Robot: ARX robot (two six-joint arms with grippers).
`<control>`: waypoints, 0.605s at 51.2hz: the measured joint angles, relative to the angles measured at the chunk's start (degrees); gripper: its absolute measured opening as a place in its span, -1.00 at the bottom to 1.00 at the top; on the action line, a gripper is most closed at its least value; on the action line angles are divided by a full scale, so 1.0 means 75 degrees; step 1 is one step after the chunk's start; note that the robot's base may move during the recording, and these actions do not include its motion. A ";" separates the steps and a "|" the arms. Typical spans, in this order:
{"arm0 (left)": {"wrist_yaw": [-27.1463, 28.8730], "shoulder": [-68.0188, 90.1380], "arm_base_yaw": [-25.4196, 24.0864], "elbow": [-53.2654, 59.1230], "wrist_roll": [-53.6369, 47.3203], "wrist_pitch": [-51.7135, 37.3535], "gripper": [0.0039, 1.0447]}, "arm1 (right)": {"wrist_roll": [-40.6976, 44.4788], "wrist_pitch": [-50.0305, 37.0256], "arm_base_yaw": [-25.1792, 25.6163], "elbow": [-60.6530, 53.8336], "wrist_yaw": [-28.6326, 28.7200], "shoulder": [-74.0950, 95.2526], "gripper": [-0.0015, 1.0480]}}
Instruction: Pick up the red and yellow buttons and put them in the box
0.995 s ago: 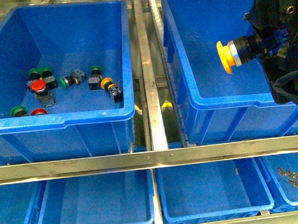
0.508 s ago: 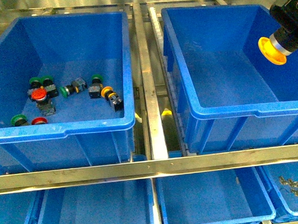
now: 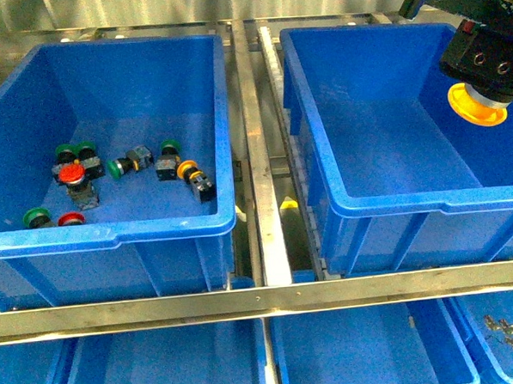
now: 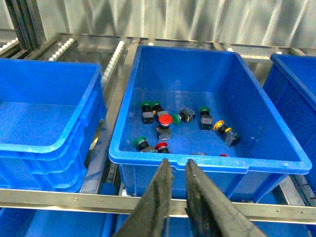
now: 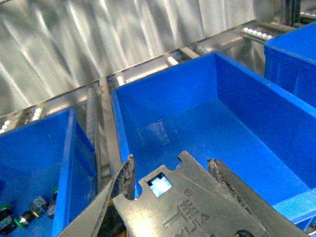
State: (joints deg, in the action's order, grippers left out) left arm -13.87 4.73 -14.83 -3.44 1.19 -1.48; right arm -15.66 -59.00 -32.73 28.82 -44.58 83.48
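Observation:
My right gripper (image 3: 481,84) hangs over the right side of the box (image 3: 412,201), the deep blue crate on the right. It is shut on a yellow button (image 3: 477,109), cap pointing down. In the right wrist view the button's metal plate (image 5: 197,207) sits between the fingers, with the box (image 5: 163,113) empty beyond. More buttons lie in the left crate (image 3: 112,234): two red (image 3: 70,173) (image 3: 69,219) and one yellow (image 3: 186,170). My left gripper (image 4: 177,165) is shut and empty in front of that crate's rim (image 4: 197,163); it is not in the front view.
Green-capped switches (image 3: 116,167) lie among the buttons in the left crate. A metal rail (image 3: 255,158) runs between the two crates. Shallower blue bins (image 3: 368,350) sit on the lower shelf. Another blue crate (image 4: 44,148) stands further left in the left wrist view.
The right gripper has carried the yellow button rightward and further back over the box. The cap has turned from facing left to facing down.

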 joint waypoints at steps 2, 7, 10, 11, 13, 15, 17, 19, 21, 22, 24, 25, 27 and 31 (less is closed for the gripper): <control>0.0108 -0.0052 0.0128 0.0006 -0.0017 0.0017 -0.96 | 0.0070 -0.0079 -0.0012 0.0000 -0.0032 0.0009 -0.26; 0.0484 -0.0201 0.0548 0.0102 -0.0052 0.0064 -0.97 | 0.0297 -0.0335 -0.0029 0.0000 -0.0067 0.0082 -0.26; 0.0702 -0.0417 0.0743 0.0294 -0.0061 0.0079 -0.97 | 0.0414 -0.0440 -0.0029 0.0000 -0.0108 0.0125 -0.26; 0.0941 -0.0449 0.0892 0.0294 -0.0079 0.0152 -0.97 | 0.0440 -0.0478 -0.0029 0.0000 -0.0119 0.0143 -0.26; 0.1690 -0.0487 0.1527 0.0294 -0.0079 0.0192 -0.97 | 0.0501 -0.0571 -0.0032 0.0000 -0.0131 0.0166 -0.26; 0.1717 -0.0495 0.1839 0.0294 -0.0079 0.0195 -0.97 | 0.0595 -0.0688 -0.0035 -0.0003 -0.0154 0.0184 -0.26; 0.1743 -0.0498 0.1903 0.0294 -0.0093 0.0198 -0.97 | 0.0641 -0.0764 -0.0038 -0.0003 -0.0163 0.0201 -0.26; 0.1824 -0.0498 0.1926 0.0294 -0.0093 0.0198 -0.97 | 0.0664 -0.0833 -0.0044 -0.0003 -0.0166 0.0213 -0.26; 0.1842 -0.0498 0.1935 0.0294 -0.0093 0.0198 -0.97 | 0.0673 -0.0845 -0.0055 -0.0003 -0.0172 0.0219 -0.26; 0.1848 -0.0498 0.1935 0.0294 -0.0093 0.0198 -0.97 | 0.0688 -0.0868 -0.0067 -0.0006 -0.0169 0.0224 -0.26; 0.1848 -0.0498 0.1944 0.0294 -0.0093 0.0198 -0.97 | 0.0691 -0.0959 -0.0085 -0.0015 -0.0166 0.0236 -0.26; 0.1848 -0.0498 0.1944 0.0294 -0.0093 0.0198 -0.97 | 0.0688 -0.0956 -0.0090 -0.0015 -0.0166 0.0236 -0.26; 0.1848 -0.0498 0.1950 0.0294 -0.0096 0.0198 -0.97 | 0.0682 -0.0953 -0.0102 -0.0023 -0.0166 0.0236 -0.26; 0.1848 -0.0498 0.1953 0.0294 -0.0096 0.0198 -0.97 | 0.0621 -0.0906 -0.0125 -0.0058 -0.0172 0.0236 -0.26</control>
State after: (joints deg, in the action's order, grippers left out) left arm -0.01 0.99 -0.19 -1.23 0.47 0.01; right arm -11.00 -65.80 -33.67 28.38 -45.87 85.25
